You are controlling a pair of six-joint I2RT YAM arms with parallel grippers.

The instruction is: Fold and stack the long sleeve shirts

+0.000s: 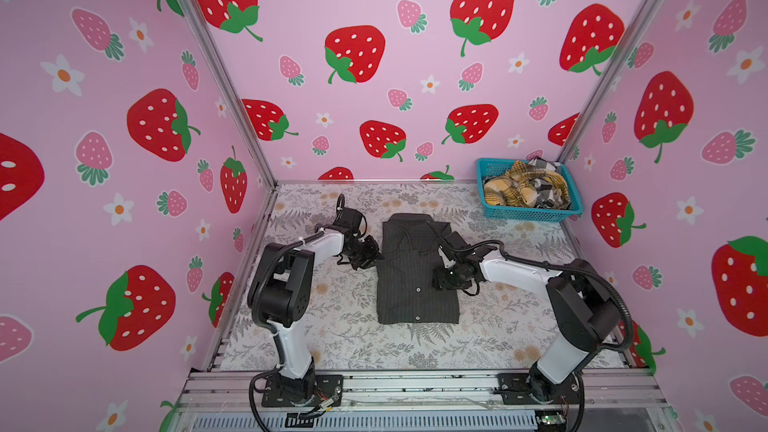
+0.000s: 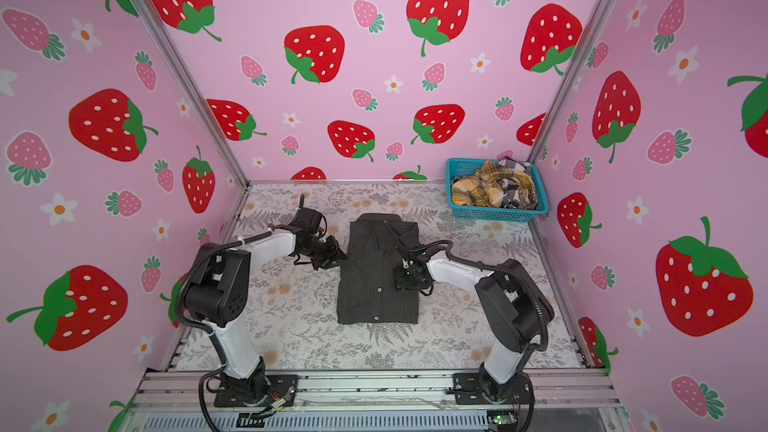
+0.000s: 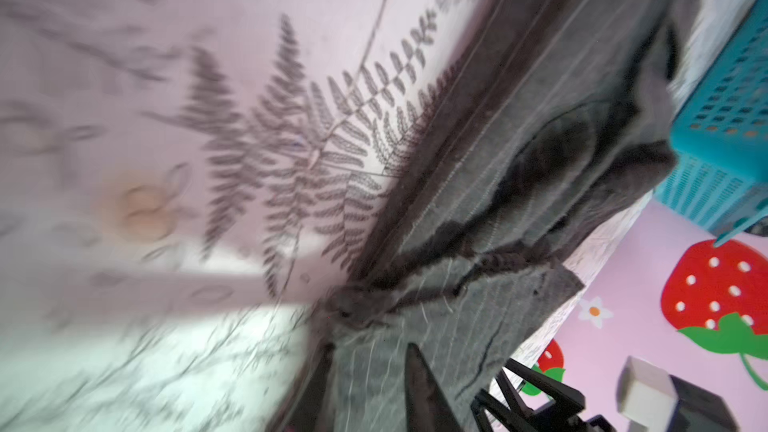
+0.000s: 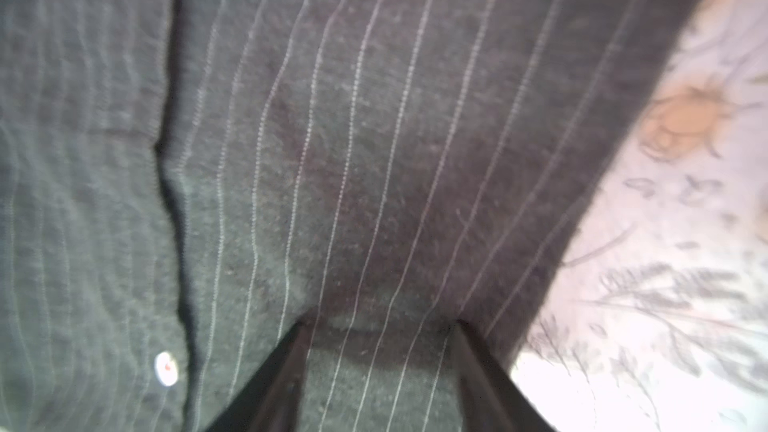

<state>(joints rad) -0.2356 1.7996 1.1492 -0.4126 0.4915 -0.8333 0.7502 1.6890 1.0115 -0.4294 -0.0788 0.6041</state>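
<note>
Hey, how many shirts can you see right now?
3: a charcoal pinstriped shirt folded on the table, and a mustard plaid shirt and a black-and-white checked shirt bunched in the turquoise basket; more may hide underneath.

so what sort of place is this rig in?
Likely a lab robot booth for laundry folding, not a home: strawberry-print walls on metal framing, a folded dark shirt on the covered table, a basket of more shirts.

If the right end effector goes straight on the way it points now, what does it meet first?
Most likely the dark pinstriped shirt: the right end effector points down at its cloth, with nothing seen between them.
</note>
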